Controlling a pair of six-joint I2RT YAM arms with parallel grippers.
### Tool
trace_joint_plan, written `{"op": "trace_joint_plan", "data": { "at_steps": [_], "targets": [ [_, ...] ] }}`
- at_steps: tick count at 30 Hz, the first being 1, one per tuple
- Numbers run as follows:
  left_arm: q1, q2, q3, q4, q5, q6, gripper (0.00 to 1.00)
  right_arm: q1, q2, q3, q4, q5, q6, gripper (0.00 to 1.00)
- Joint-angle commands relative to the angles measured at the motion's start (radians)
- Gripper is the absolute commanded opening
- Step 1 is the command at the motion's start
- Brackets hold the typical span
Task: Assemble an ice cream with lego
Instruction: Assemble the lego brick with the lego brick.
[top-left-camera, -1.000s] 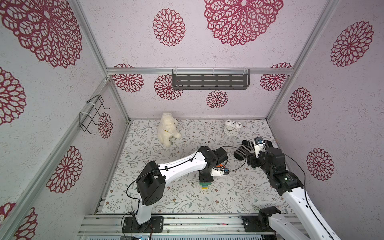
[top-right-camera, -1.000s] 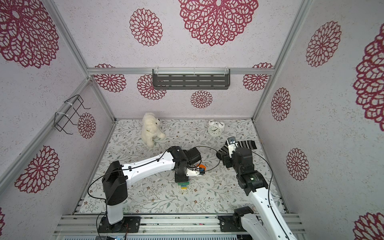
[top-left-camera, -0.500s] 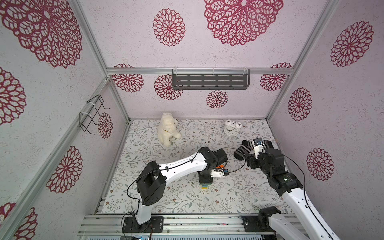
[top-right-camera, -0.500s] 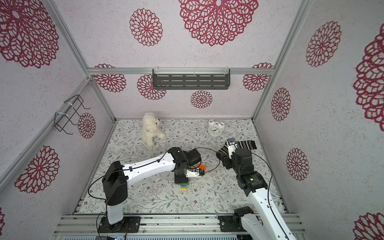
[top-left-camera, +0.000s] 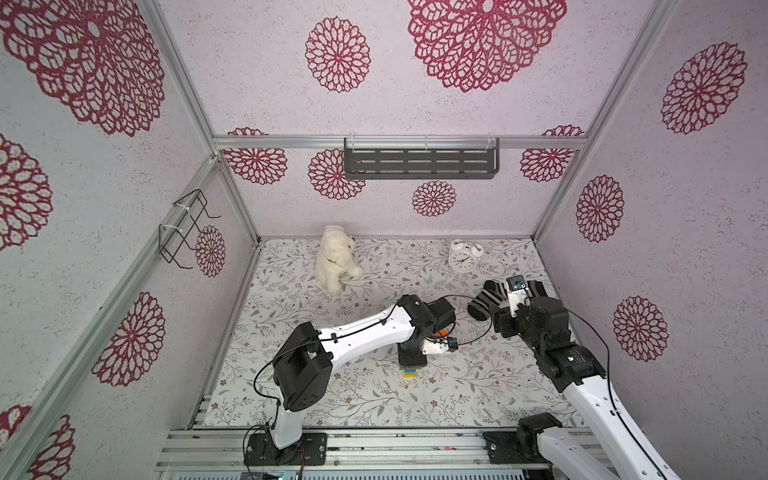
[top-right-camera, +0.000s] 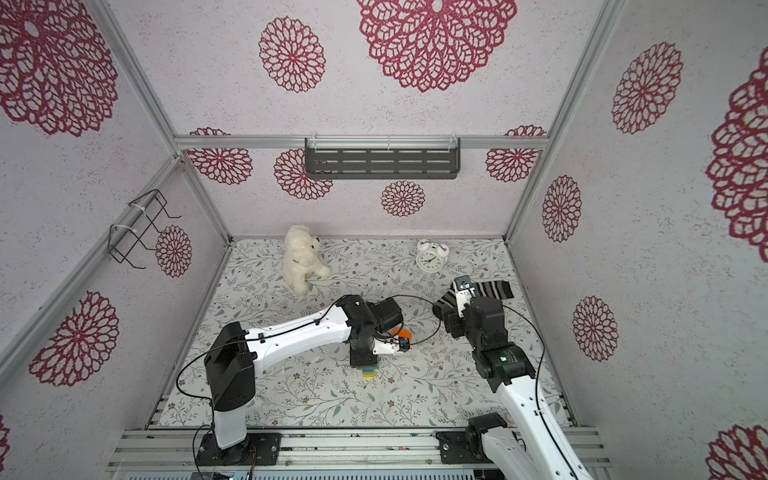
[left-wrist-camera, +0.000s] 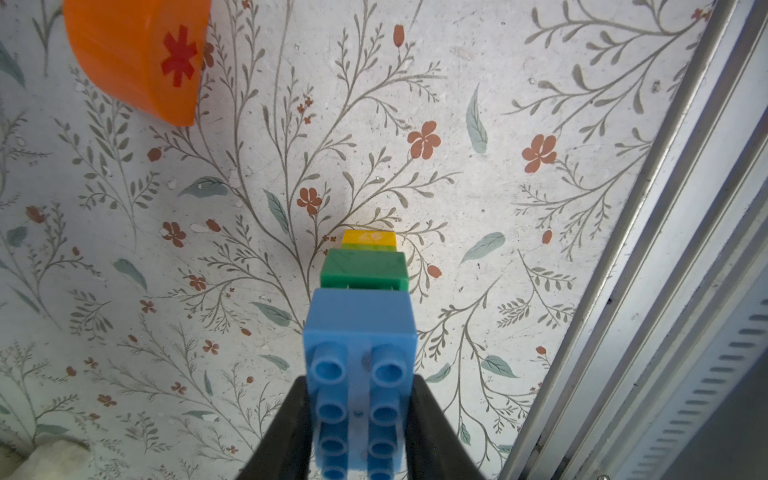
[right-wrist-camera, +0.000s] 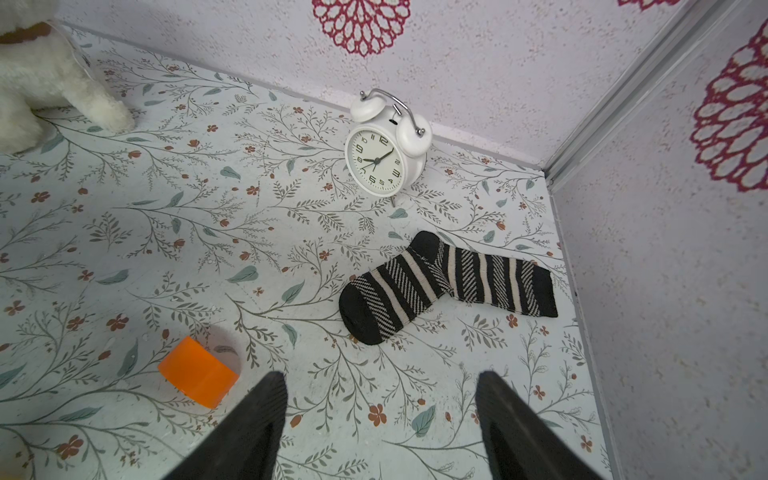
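**Floral mat (top-left-camera: 374, 399): stack gripped, dome loose**

Left gripper (left-wrist-camera: 359, 386) clamps the light-blue brick (left-wrist-camera: 359, 328) topping the upright brick stack (left-wrist-camera: 363, 270), mid-mat. Orange dome (left-wrist-camera: 137, 54) lies apart, right of it. Right gripper (right-wrist-camera: 380, 386) spread wide, empty, near striped sock (right-wrist-camera: 449, 282).

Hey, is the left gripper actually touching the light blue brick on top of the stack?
Touching. The left wrist view shows the left gripper with its jaws pressed against both long sides of the light-blue brick, with no gap on either side.
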Motion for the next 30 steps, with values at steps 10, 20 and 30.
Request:
{"op": "trace_joint_plan", "data": {
  "at_steps": [10,20,30],
  "targets": [
    [-0.015,0.061,-0.005,-0.027,0.02,0.016,0.2,-0.009,-0.013,0.003,0.026,-0.011,0.019,0.76],
    [-0.016,0.08,-0.011,-0.027,0.014,0.017,0.2,-0.008,-0.016,0.001,0.026,-0.013,0.02,0.76],
    [-0.017,0.086,-0.049,-0.02,0.014,0.016,0.2,-0.008,-0.016,0.0,0.026,-0.012,0.02,0.76]
  ]
}}
